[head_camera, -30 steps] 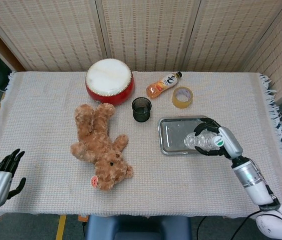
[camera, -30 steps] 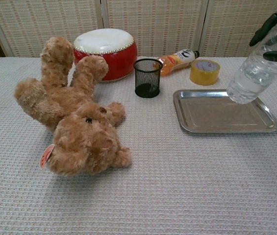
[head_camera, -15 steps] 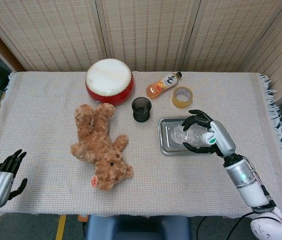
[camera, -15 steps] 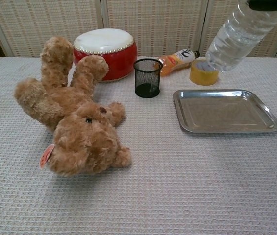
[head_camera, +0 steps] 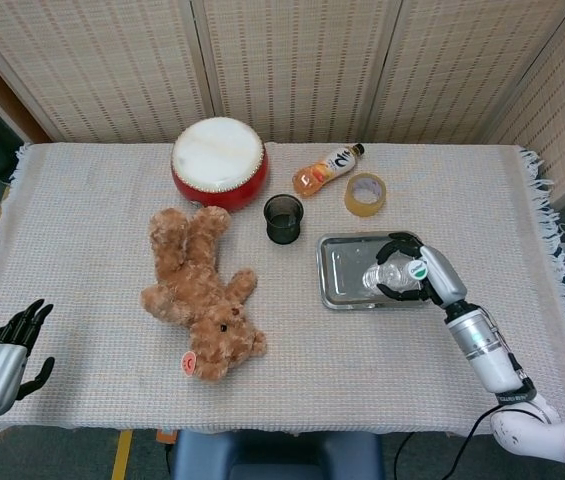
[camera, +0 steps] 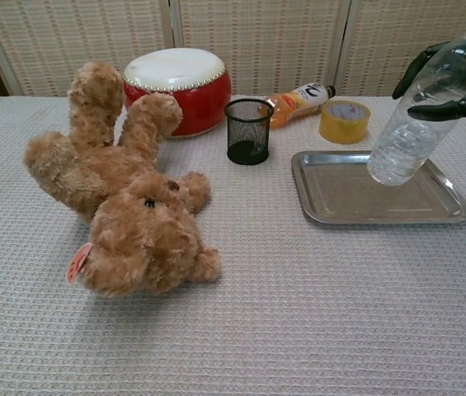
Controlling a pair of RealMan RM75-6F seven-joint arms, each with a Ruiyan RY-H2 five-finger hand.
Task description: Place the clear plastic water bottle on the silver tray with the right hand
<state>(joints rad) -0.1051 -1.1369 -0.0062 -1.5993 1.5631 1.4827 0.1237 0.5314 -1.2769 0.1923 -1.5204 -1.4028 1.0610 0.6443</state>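
I grip the clear plastic water bottle [camera: 418,115] high on its body in my right hand [camera: 445,78], tilted, so its base hangs clear over the silver tray [camera: 340,214] just beneath, not touching it. Half a second ago the bottle was higher and farther back; I have lowered it. My left hand [head_camera: 7,345] rests open, well apart.
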